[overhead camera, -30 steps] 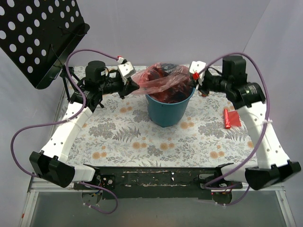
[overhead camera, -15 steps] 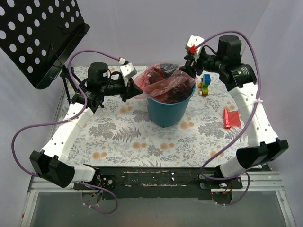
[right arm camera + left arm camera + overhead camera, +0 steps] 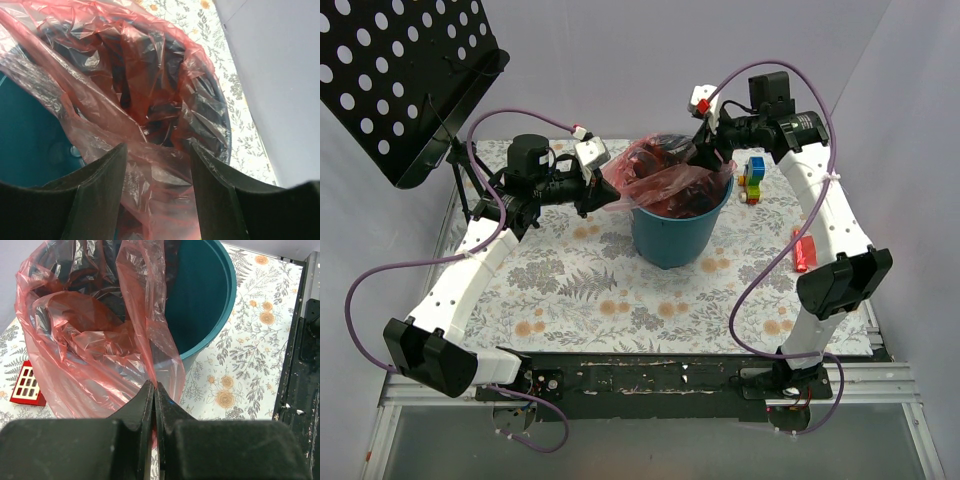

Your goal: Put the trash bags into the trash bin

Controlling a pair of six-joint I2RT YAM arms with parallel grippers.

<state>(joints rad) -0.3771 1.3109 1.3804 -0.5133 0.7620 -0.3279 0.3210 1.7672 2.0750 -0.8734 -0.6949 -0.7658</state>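
Trash bags (image 3: 665, 178) lie partly inside the trash bin (image 3: 670, 238), which stands mid-counter (image 3: 580, 290) toward twelve o'clock; the red film billows above the rim and a flap hangs outside at the bin's nine o'clock; there the left gripper (image 3: 612, 194) has its fingers pressed together, pinching that flap just off the rim; the left wrist view shows the bin's teal inside bare on its six o'clock side, so the film is bunched toward the far wall rather than settled; at the bin's one o'clock the right gripper (image 3: 707, 152) hovers with fingers spread over the crumpled film, gripping nothing; by my judgement the job is well on but unfinished: the outside flap and the raised bulk must go below the rim.
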